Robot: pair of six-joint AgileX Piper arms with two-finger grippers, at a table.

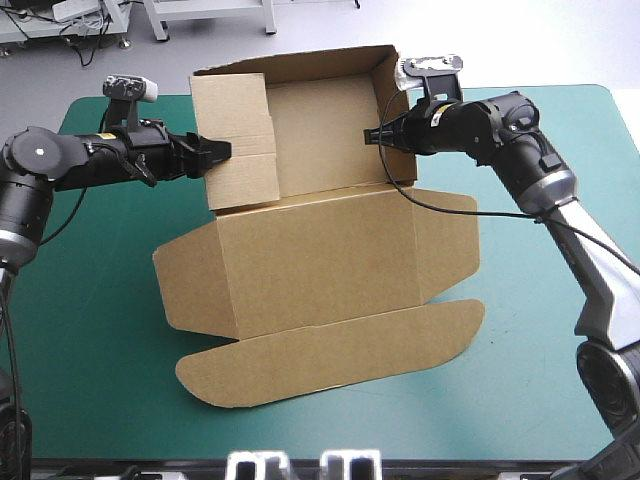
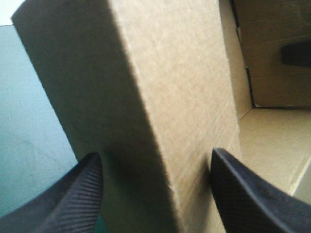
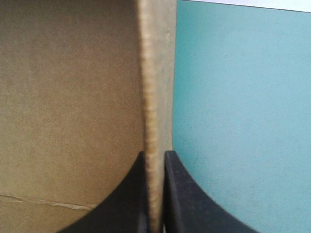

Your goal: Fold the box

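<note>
Box [image 1: 320,260] tray half-raised | left gripper [image 1: 226,150] spread astride left wall | right gripper [image 1: 370,134] pinching right wall

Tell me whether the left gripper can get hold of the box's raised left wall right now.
Likely yes: the left gripper stands open astride the box's left wall; nothing blocks it.

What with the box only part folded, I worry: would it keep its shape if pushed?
Each panel likely stays stiff: the box shows a straight edge in the shut right gripper. The creases probably hinge easily, so the wall between the left gripper's open fingers may swing. It looks thin, so probably light.
</note>
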